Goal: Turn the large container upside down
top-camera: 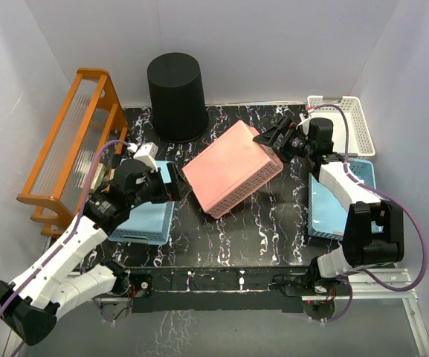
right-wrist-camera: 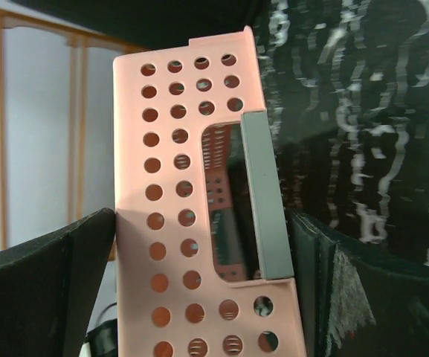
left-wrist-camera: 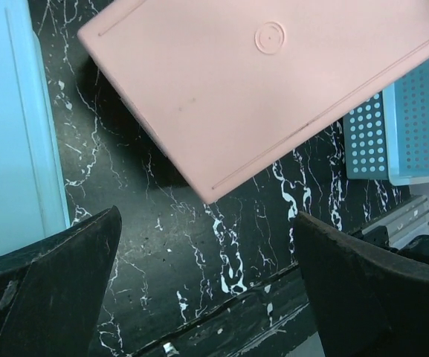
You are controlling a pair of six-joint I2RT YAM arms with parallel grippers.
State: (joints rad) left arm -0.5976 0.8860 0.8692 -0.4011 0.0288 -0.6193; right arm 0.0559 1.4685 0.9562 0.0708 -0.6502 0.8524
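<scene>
The large black round bucket [top-camera: 177, 97] stands at the back of the table, left of centre, showing a flat dark top; no gripper touches it. My right gripper [top-camera: 270, 137] is open at the perforated end wall of a pink basket [top-camera: 233, 167], which lies bottom-up and tilted mid-table. In the right wrist view the pink wall [right-wrist-camera: 169, 223] fills the gap between my fingers. My left gripper [top-camera: 177, 190] is open and empty, just left of the pink basket; in the left wrist view [left-wrist-camera: 207, 282] it hangs over bare marble below the basket's underside [left-wrist-camera: 266, 89].
A blue basket [top-camera: 143, 216] lies under my left arm, another blue basket [top-camera: 333, 208] under my right arm. A white basket [top-camera: 344, 123] sits at the back right. An orange rack [top-camera: 73, 141] stands along the left edge.
</scene>
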